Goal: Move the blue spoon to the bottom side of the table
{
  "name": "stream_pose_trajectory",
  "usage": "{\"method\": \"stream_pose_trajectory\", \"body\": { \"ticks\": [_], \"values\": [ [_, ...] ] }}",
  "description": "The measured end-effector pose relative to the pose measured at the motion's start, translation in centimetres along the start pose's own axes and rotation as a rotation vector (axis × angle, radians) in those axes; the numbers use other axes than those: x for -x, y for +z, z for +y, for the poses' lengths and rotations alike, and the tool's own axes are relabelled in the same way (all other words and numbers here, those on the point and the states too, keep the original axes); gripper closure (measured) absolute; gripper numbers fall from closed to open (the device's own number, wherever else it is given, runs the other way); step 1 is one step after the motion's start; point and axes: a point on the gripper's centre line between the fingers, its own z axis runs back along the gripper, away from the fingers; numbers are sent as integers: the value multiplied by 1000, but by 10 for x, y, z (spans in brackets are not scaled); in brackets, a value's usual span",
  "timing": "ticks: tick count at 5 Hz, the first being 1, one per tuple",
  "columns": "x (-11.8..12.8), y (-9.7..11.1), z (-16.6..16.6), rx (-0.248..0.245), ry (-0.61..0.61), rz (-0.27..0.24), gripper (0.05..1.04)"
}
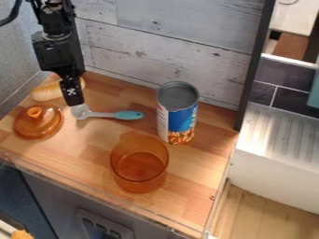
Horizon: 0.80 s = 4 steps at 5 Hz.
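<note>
Viewing the blue spoon (pixel 112 115) aimed lengthwise, handle first, toward the labelled can (pixel 178 114), I can't tell whether my gripper (pixel 75 102) is clenched.

So the arm (pixel 50 49) is pretty much black all over, with some greyish shine where light catches it. Looks really chunky: a busy stack of parts up top, a rounded bit below that, then a boxy block. The gripper (pixel 74 103) is black too, narrower, with a small white speckled marking (pixel 71 92) on it. There's also a thick black cable (pixel 12 14) that curves, kinda like a hook.
</note>
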Motion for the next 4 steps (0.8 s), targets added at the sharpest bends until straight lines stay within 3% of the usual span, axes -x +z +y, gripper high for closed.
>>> {"method": "stream_pose_trajectory", "body": {
  "ticks": [1,3,4],
  "values": [
    [26,-7,11,-17,-100,-16,84],
    [53,-33,18,-72,-226,-54,84],
    [62,-46,16,-98,-265,-48,84]
  ]
}}
